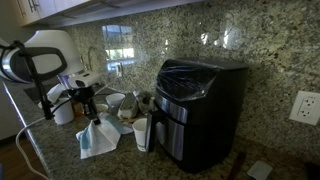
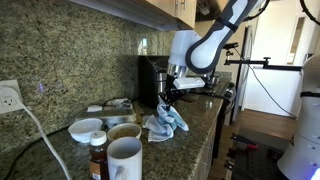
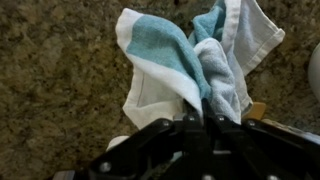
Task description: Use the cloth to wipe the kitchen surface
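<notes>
The tool (image 3: pixel 205 122) is closed down on a gathered corner of the cloth (image 3: pixel 190 60). In the wrist view the fabric bunches straight into the pinch, and no gap shows between the fingers.

From that pinch the cloth fans out toward 12 o'clock. Its teal-and-white folds spread between roughly 11 and 1, so its long axis runs straight away from the tool, not across it. In both exterior views the cloth (image 1: pixel 97 137) hangs at 6 o'clock beneath the tool (image 1: pixel 91 112), with its lower folds piled on the counter (image 1: pixel 55 152). The upper part looks lifted and the tail looks to be touching the granite, though how much weight rests there cannot be told.

The coming move turns on which way the free counter lies:
- **Wrist view:** bare granite (image 3: pixel 50 80) opens at 9 o'clock of the cloth.
- **Exterior view, blocked side:** a white cup (image 1: pixel 143 130) and the air fryer (image 1: pixel 195 105) stand at 3 o'clock of the cloth, the cup quite near.
- **Exterior view, far side:** bowls (image 2: pixel 87 128) sit at 9 o'clock of the cloth (image 2: pixel 165 122), and open stone (image 2: pixel 195 140) lies toward 4 o'clock.

As I judge it, the tool needs to drop so more cloth lies flat. A stroke that trails the cloth behind the pinch would drag it cleanly, while pushing toward the cup risks knocking it.
</notes>
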Tool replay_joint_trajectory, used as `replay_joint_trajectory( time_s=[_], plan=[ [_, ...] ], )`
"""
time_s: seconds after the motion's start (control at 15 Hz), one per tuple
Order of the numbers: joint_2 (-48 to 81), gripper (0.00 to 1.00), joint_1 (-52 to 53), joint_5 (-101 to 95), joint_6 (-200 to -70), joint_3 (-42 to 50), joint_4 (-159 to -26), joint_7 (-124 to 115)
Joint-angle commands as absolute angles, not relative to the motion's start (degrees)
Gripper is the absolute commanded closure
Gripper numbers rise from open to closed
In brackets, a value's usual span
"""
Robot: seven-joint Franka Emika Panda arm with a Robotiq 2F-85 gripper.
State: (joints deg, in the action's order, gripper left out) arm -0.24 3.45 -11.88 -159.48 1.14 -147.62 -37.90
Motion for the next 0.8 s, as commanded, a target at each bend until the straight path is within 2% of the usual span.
replay_joint_trajectory(
  time_s=[0.0,0.73],
  plan=[
    [-2.0,0.98,2.5,-11.1,-157.5,0.1,-145.0,-35.2],
    [3.8,0.98,3.0,-24.5,-165.7,0.9,-135.5,-42.8]
  ],
)
